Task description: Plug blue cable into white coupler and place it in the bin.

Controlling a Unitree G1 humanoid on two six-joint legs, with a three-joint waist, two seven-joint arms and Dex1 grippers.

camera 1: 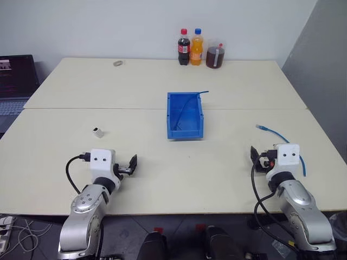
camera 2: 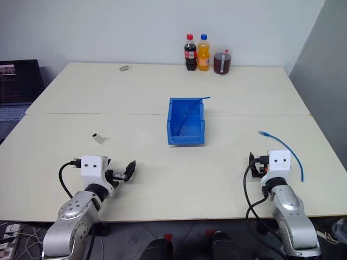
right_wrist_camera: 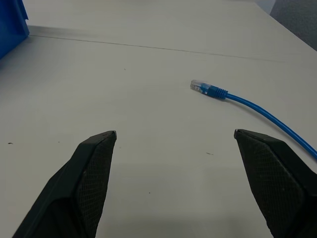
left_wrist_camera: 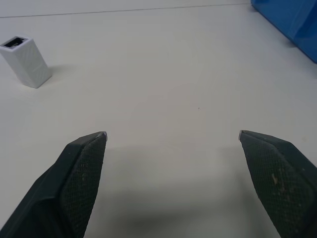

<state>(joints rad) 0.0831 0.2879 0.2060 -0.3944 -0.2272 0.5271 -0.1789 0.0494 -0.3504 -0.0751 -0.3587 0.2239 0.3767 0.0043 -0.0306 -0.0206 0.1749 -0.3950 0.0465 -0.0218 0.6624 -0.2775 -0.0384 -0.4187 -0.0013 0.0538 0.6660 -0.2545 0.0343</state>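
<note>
The blue cable (camera 1: 277, 136) lies on the table at the right, its clear plug (right_wrist_camera: 202, 88) pointing toward the middle. My right gripper (right_wrist_camera: 175, 132) hovers open just short of that plug, nothing between its fingers. The white coupler (camera 1: 98, 131) stands upright at the left, socket opening up. On my side of it and a little to its right, my left gripper (left_wrist_camera: 172, 135) is open and empty. The coupler (left_wrist_camera: 25, 60) is off to the side of its fingers. The blue bin (camera 1: 185, 131) sits mid-table between the two arms.
A thin darker blue cable (camera 1: 191, 101) lies in the bin and hangs over its back rim. Two soda bottles (camera 1: 190, 47) and a jar of dark drink (camera 1: 214, 56) stand at the far edge. A small grey object (camera 1: 118, 63) lies far left; a laptop (camera 1: 16, 81) sits off the table's left.
</note>
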